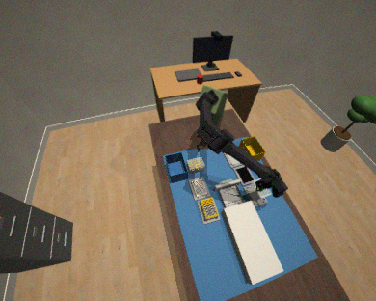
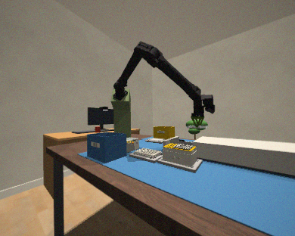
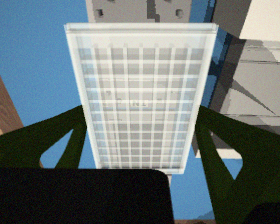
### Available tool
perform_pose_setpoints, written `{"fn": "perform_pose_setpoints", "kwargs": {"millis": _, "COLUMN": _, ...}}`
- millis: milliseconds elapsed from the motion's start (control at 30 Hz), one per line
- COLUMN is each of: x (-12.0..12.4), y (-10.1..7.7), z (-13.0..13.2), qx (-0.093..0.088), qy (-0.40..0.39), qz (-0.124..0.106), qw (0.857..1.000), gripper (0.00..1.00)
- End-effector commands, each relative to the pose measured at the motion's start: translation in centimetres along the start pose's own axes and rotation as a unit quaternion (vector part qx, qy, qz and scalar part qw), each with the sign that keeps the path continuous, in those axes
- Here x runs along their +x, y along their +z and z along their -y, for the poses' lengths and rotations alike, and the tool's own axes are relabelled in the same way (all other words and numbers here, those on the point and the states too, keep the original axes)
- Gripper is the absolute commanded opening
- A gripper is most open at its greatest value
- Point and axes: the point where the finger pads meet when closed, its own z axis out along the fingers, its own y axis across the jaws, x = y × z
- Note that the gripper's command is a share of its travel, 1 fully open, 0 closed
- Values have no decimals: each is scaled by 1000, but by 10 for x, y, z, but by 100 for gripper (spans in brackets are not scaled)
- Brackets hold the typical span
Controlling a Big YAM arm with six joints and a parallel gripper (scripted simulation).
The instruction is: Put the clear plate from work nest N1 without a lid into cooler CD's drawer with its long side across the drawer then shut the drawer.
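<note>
Plate (image 3: 141, 95) is clamped across its short width in the gripper (image 3: 141, 150), lifted above the cooler (image 1: 253, 241); placing in drawer and shutting remain, by judgement.

We record one clear plate (image 3: 141, 100), rectangular, gridded with small wells, lidless, filling the centre of the wrist view with its long side running up the frame. We note it clamped across its short width between green fingers, raised off the bench.
</note>
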Motion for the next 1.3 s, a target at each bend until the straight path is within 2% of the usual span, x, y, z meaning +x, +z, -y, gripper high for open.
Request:
{"fn": "perform_pose_setpoints", "kwargs": {"millis": 0, "x": -3, "y": -22, "z": -20, "qx": -10, "qy": -6, "qz": 11, "qw": 1000, "gripper": 0}}
{"fn": "perform_pose_setpoints", "kwargs": {"millis": 100, "x": 0, "y": -11, "z": -14, "qx": -5, "qy": -3, "qz": 4, "qw": 1000, "gripper": 0}}
{"fn": "perform_pose_setpoints", "kwargs": {"millis": 167, "x": -11, "y": -14, "z": -4, "qx": -5, "qy": 6, "qz": 12, "qw": 1000, "gripper": 0}}
{"fn": "perform_pose_setpoints", "kwargs": {"millis": 333, "x": -11, "y": -14, "z": -4, "qx": -5, "qy": 6, "qz": 12, "qw": 1000, "gripper": 0}}
{"fn": "perform_pose_setpoints", "kwargs": {"millis": 400, "x": -9, "y": -7, "z": 19, "qx": 1, "qy": -20, "qz": 9, "qw": 1000, "gripper": 0}}
{"fn": "perform_pose_setpoints", "kwargs": {"millis": 467, "x": -8, "y": -7, "z": 23, "qx": 1, "qy": -54, "qz": 9, "qw": 999, "gripper": 0}}
{"fn": "perform_pose_setpoints", "kwargs": {"millis": 533, "x": -8, "y": -7, "z": 23, "qx": 1, "qy": -54, "qz": 9, "qw": 999, "gripper": 0}}
{"fn": "perform_pose_setpoints", "kwargs": {"millis": 667, "x": -5, "y": -7, "z": 34, "qx": 2, "qy": -120, "qz": 9, "qw": 993, "gripper": 0}}
{"fn": "perform_pose_setpoints", "kwargs": {"millis": 833, "x": -1, "y": -7, "z": 46, "qx": 2, "qy": -203, "qz": 9, "qw": 979, "gripper": 0}}
{"fn": "perform_pose_setpoints", "kwargs": {"millis": 1033, "x": 4, "y": -7, "z": 61, "qx": 3, "qy": -300, "qz": 9, "qw": 954, "gripper": 0}}
{"fn": "perform_pose_setpoints", "kwargs": {"millis": 1100, "x": 4, "y": -7, "z": 61, "qx": 3, "qy": -300, "qz": 9, "qw": 954, "gripper": 0}}
{"fn": "perform_pose_setpoints", "kwargs": {"millis": 1267, "x": 8, "y": -7, "z": 74, "qx": 4, "qy": -378, "qz": 8, "qw": 926, "gripper": 0}}
